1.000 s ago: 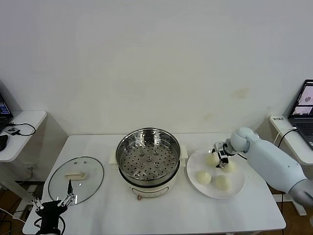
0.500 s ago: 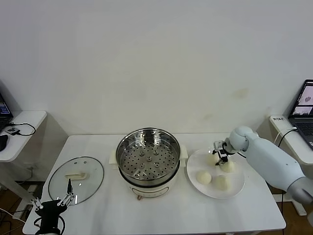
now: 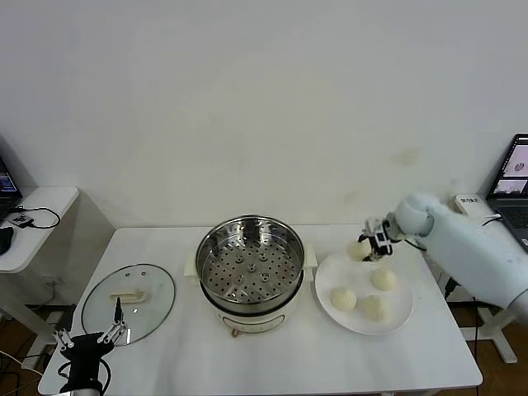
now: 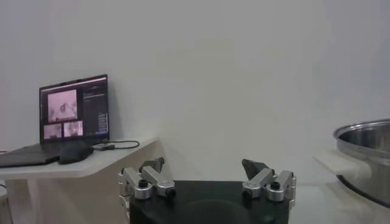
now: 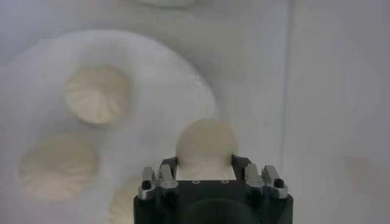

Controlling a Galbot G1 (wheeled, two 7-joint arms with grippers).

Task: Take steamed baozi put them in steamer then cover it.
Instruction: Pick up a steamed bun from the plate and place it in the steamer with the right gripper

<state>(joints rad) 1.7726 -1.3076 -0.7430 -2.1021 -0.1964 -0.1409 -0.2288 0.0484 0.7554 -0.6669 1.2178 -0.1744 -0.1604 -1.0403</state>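
**First bun lifted off the plate**

Head view: The right claw (image 3: 373, 245) has closed on one bun (image 3: 359, 248) and raised it. A second ago it was down among four buns on the plate (image 3: 400, 318), with its fingers wider apart; now the held bun hangs above the plate's far left rim, and three buns (image 3: 343, 299) stay on the plate near the desk's right edge. The steamer (image 3: 250, 268) stands at the middle of the desk with its holed tray bare, so no bun has gone in yet. The lid (image 3: 129, 301) lies flat by the desk's left edge, handle up, unmoved. The left claw (image 3: 89, 340) hangs at the desk's front left corner, just in front of the lid, where it was before.

Left wrist view: The left claw (image 4: 207, 176) has its fingers spread wide with nothing between them. The steamer's rim (image 4: 365, 137) shows at one side, well apart from it.

Right wrist view: The right claw (image 5: 203, 165) is clamped on the bun (image 5: 206, 143), one finger on each flank, and the bun sits clear of the plate (image 5: 177, 85) below. Three buns (image 5: 97, 92) remain on that plate.

The pick looks sound, so the carry across to the steamer's tray is likely next. Three more buns and the lid are left to do.
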